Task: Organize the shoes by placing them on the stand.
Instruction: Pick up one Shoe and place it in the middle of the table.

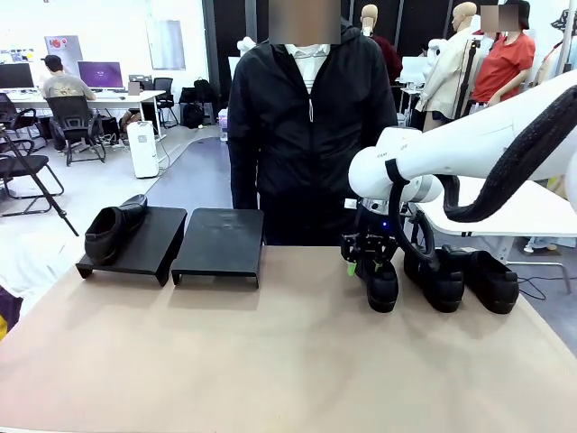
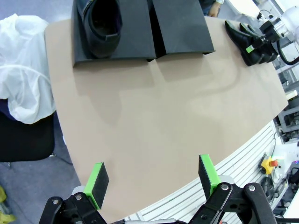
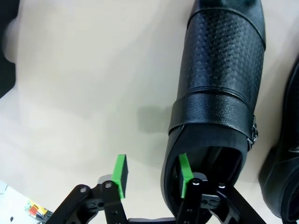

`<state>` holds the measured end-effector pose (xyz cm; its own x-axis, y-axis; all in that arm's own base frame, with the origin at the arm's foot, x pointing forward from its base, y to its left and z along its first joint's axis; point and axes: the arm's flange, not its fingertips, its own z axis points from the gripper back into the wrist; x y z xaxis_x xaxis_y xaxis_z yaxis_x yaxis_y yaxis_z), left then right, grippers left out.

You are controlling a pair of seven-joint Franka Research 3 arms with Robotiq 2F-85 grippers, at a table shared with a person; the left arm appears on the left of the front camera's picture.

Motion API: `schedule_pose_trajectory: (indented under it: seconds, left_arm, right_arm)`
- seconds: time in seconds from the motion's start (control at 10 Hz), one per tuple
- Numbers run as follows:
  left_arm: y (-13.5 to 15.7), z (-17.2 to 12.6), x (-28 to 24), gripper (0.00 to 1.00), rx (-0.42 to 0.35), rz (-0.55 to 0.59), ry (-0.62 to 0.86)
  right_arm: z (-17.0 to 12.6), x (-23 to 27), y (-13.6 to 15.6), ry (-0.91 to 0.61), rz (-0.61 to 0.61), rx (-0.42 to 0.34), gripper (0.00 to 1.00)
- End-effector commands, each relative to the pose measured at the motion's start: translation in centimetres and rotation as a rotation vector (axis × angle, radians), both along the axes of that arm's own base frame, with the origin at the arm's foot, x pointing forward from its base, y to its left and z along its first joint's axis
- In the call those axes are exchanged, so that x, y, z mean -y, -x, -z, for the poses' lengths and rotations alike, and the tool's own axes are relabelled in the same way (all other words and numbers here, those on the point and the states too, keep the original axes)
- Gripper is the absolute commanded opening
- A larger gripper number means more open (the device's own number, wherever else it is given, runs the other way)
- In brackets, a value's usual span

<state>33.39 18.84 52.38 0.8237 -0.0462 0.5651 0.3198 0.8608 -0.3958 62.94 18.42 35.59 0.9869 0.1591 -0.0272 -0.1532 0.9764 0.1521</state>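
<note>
Shoes (image 1: 442,284) number four, and nearest of all the left gripper (image 2: 153,175) hangs wide open above the table's (image 2: 154,116) near edge. Farther out on the right, three shoes stand side by side on the table, and the right gripper (image 3: 153,171) straddles the leftmost shoe's (image 3: 219,70) side wall, one pad inside the opening and one outside, seemingly with a gap and not yet clamped. Beyond, to the left, two stands (image 1: 221,244) sit side by side, the fourth shoe (image 1: 113,230) on the left stand (image 1: 153,245), with one person (image 1: 306,135) behind.

Open office-lab: desks (image 1: 113,94), monitors (image 1: 100,74), swivel chairs (image 1: 72,122).
</note>
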Motion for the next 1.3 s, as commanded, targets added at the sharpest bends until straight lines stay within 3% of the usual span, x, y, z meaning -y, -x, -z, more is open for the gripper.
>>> schedule_pose_trajectory:
  seconds: [0.0, 0.5, 0.7, 0.9, 1.0, 1.1, 1.2]
  left_arm:
    - [0.1, 0.1, 0.0, 1.00, 0.021, 0.015, 0.013]
    - [0.1, 0.1, 0.0, 1.00, 0.021, 0.015, 0.013]
    - [0.1, 0.1, 0.0, 1.00, 0.021, 0.015, 0.013]
    - [0.1, 0.1, 0.0, 1.00, 0.021, 0.015, 0.013]
    - [0.1, 0.1, 0.0, 1.00, 0.021, 0.015, 0.013]
    - [0.1, 0.1, 0.0, 1.00, 0.021, 0.015, 0.013]
    - [0.1, 0.1, 0.0, 1.00, 0.021, 0.015, 0.013]
  right_arm:
    - [-0.4, -0.3, -0.8, 0.053, 0.020, -0.003, 0.00]
    - [-0.9, -0.2, -0.5, 0.102, 0.043, -0.023, 0.00]
    - [-3.2, 0.3, 1.3, 0.115, 0.070, 0.002, 0.00]
    - [-8.3, 0.8, 6.6, 0.055, 0.128, 0.009, 0.00]
    - [-10.4, 0.6, 11.0, 0.065, 0.207, -0.028, 0.00]
    - [-11.5, -0.1, 16.4, 0.120, 0.214, -0.047, 0.00]
    - [-11.5, -0.4, 20.5, 0.191, 0.234, -0.014, 0.00]
